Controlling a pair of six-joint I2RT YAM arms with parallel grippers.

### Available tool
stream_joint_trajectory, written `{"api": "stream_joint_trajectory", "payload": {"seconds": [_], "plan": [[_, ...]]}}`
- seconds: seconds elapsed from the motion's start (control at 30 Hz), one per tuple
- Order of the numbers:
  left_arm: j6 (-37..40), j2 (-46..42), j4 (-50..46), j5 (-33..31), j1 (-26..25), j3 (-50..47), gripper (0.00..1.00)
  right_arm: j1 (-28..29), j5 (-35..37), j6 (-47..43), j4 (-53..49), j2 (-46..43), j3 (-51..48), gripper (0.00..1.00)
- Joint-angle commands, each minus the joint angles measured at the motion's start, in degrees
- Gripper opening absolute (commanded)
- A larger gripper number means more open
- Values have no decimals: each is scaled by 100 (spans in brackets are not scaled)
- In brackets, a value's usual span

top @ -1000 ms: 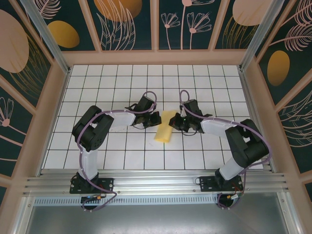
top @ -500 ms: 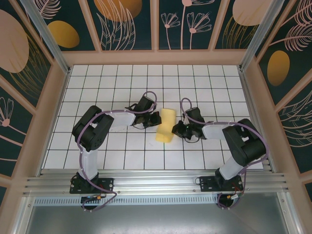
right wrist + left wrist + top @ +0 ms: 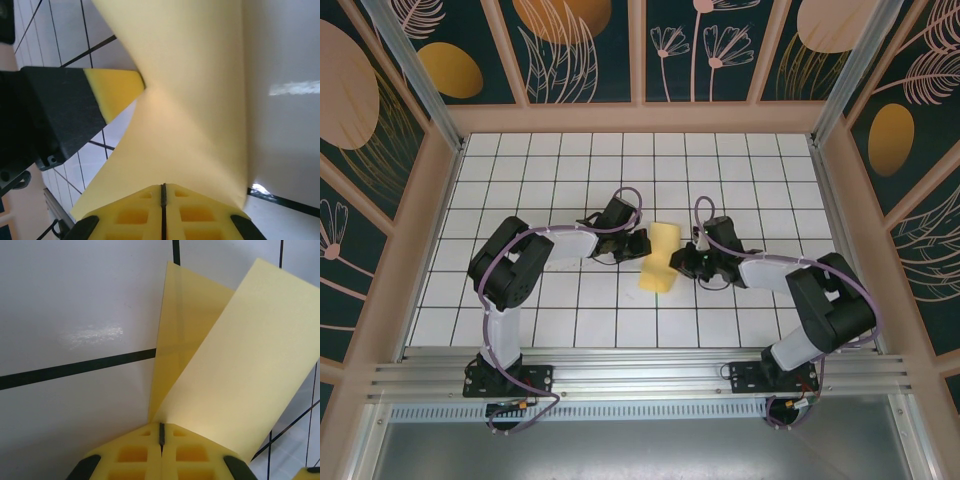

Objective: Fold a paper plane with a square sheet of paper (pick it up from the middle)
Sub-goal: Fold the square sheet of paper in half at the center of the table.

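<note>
Item: yellow square sheet of paper (image 3: pixel 661 256), mid worktop (image 3: pixel 570 320), squeezed narrow at its waist, both ends flaring, partly raised off tiles. West edge: left end effector (image 3: pixel 161 429) pads pressed together, pinching sheet. East edge: right end effector (image 3: pixel 163 190) likewise shut, but not gripping sheet. Effectors face each other, close.

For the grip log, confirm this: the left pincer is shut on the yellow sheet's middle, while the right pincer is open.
Wrong on the right pincer: it is shut too, but not on the square sheet of paper, as the right wrist view shows. The left pincer is shut on it as stated.
</note>
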Motion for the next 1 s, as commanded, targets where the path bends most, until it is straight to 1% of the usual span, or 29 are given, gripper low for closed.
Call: {"api": "stream_joint_trajectory", "payload": {"seconds": [0.0, 0.1, 0.23, 0.4, 0.5, 0.63, 0.73, 0.97], "plan": [[134, 349, -519, -375, -19, -117, 0, 93, -46, 210, 251, 172, -214, 7], [152, 376, -517, -353, -19, -107, 0, 99, 112, 262, 453, 241, -505, 8], [172, 386, -525, -344, -19, -99, 0, 97, 177, 212, 456, 403, -628, 8], [181, 395, -517, -362, -19, -113, 0, 132, 498, 253, 224, -40, -525, 11], [181, 407, -517, -344, -19, -114, 0, 191, 406, 251, 228, -336, -498, 11], [190, 409, -517, -327, -24, -91, 0, 299, 228, 306, 347, -422, -493, 11], [191, 407, -525, -335, -19, -82, 0, 499, 321, 373, 364, -318, -514, 10], [198, 411, -525, -328, -23, -99, 0, 553, 539, 574, 618, 27, -890, 9]]}}
